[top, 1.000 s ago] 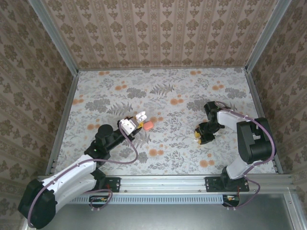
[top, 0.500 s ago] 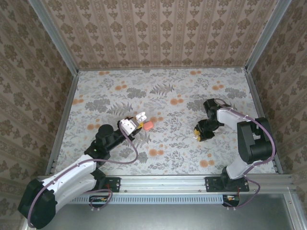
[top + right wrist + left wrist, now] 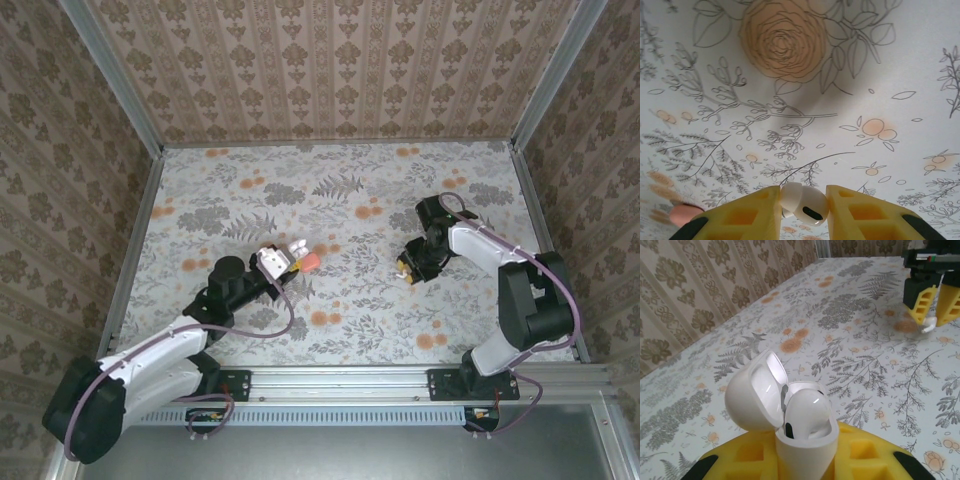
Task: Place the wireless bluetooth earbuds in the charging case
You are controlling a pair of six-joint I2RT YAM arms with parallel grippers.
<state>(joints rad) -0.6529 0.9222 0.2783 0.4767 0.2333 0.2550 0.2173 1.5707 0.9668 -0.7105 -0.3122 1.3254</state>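
A: Top view, quick?

B: The left hand (image 3: pixel 287 263) is clamped on the white charging case (image 3: pixel 296 248), mid-tabletop (image 3: pixel 340 200). A coral-red piece (image 3: pixel 309 261) lies just beside it. The right hand (image 3: pixel 407 268) is well apart to the right, low over the tabletop (its load is too small to make out here).

A: Left wrist?

B: The charging case (image 3: pixel 790 415) stands upright between the left hand's yellow fingers (image 3: pixel 740 460), lid tipped open to the left. One white earbud (image 3: pixel 807 412) sits inside it. Across the tabletop, the right hand (image 3: pixel 932 307) pinches a second earbud (image 3: pixel 928 326), also white.

A: Right wrist?

B: The right hand (image 3: pixel 802 205) is closed on the second earbud (image 3: pixel 802 202), which is wedged between both yellow fingers with the floral tabletop behind. Whether it touches the tabletop can't be told. The coral-red piece (image 3: pixel 684 214) is blurred at lower left.
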